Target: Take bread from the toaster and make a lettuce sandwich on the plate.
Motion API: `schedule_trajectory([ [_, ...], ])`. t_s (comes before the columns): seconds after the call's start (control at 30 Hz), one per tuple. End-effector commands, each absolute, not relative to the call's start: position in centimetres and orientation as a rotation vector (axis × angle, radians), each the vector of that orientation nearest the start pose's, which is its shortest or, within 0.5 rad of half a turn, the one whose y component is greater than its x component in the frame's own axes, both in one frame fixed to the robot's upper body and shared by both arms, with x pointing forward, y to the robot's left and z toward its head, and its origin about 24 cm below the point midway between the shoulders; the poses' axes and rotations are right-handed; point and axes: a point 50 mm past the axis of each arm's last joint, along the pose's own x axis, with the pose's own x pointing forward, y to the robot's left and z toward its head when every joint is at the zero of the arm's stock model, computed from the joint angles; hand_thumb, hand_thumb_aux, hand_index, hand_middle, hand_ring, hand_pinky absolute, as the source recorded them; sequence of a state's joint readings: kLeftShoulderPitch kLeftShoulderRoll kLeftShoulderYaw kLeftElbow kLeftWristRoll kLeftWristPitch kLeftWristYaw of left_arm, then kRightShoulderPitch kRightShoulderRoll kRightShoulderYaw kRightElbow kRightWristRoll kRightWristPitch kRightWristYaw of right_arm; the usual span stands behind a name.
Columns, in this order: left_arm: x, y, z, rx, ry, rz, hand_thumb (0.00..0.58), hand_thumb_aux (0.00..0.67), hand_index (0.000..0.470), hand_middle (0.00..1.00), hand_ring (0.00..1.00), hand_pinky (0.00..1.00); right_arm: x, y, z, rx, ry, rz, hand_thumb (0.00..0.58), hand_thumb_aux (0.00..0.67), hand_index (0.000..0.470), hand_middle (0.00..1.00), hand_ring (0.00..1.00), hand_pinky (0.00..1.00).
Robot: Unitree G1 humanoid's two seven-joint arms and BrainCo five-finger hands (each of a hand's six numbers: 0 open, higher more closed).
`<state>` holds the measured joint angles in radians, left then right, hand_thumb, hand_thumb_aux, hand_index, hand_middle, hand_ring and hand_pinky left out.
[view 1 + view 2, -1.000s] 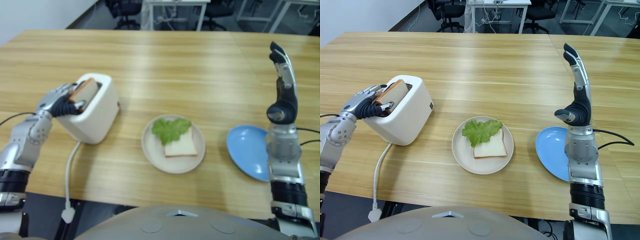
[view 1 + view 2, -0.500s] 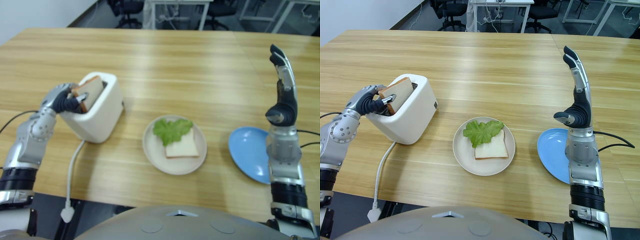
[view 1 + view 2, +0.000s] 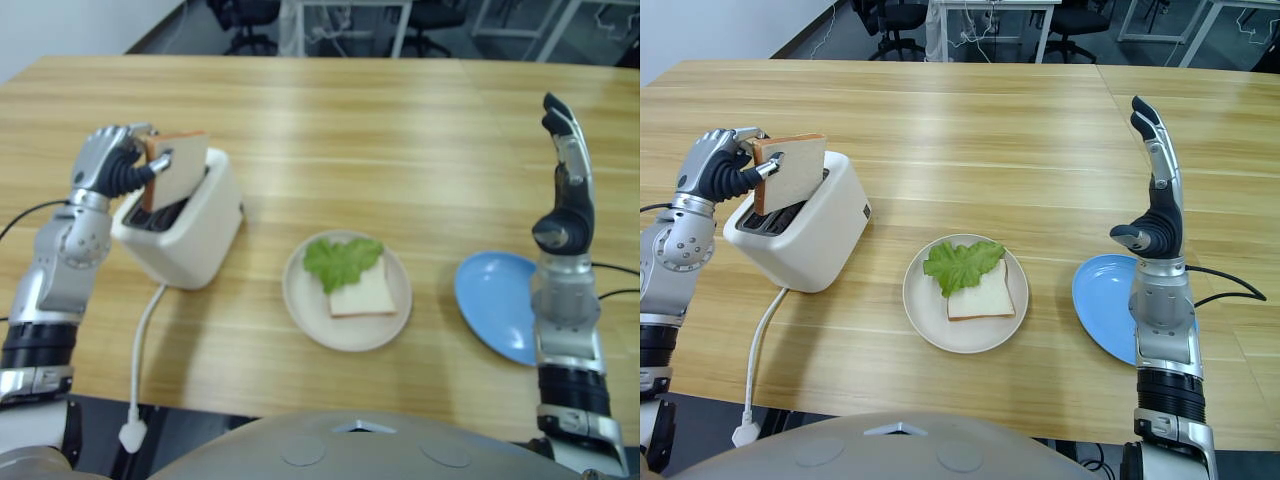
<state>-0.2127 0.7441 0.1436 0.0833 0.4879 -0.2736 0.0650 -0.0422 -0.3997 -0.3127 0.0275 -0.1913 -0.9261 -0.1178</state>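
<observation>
One bread slice [image 3: 982,296] on plate [image 3: 928,322], lettuce leaf [image 3: 960,262] on top: about half done. Your left hand [image 3: 715,165], 9 o'clock of plate, grips toast slice [image 3: 792,172], mostly out of toaster [image 3: 818,238]. Left: cap lettuce. Right hand [image 3: 1156,205], 3 o'clock, upright, fingers extended, empty.

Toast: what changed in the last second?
The left hand, shut on the toast, raised it from low in the toaster slot until most of the slice stands clear above it. Unchanged: right hand raised and open by the blue plate, lettuce and bread on the plate.
</observation>
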Motion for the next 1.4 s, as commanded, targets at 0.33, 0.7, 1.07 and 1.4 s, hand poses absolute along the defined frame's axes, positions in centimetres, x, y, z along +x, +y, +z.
schedule_trajectory([
  [0.33, 27.8, 25.4, 18.4, 1.274, -0.578, 0.06, 0.58, 0.67, 0.46, 1.0, 1.0, 1.0, 21.7, -24.6, 15.2, -0.621, -0.97, -0.137, 0.0, 0.0, 0.0, 0.0, 0.0, 0.0],
  [0.7, 26.9, 23.5, 20.8, 1.268, -0.75, 0.068, 0.58, 0.67, 0.46, 1.0, 1.0, 1.0, 22.1, -24.4, 15.2, -0.613, -0.975, -0.13, 0.0, 0.0, 0.0, 0.0, 0.0, 0.0],
  [1.07, 27.2, 20.0, 21.2, 1.254, -0.877, -0.007, 0.58, 0.67, 0.46, 1.0, 1.0, 1.0, 22.6, -24.1, 15.1, -0.601, -0.98, -0.119, 0.0, 0.0, 0.0, 0.0, 0.0, 0.0],
  [1.4, 28.3, 16.1, 18.5, 1.24, -0.925, -0.144, 0.58, 0.67, 0.46, 1.0, 1.0, 1.0, 24.2, -22.7, 14.7, -0.619, -0.935, -0.019, 0.0, 0.0, 0.0, 0.0, 0.0, 0.0],
])
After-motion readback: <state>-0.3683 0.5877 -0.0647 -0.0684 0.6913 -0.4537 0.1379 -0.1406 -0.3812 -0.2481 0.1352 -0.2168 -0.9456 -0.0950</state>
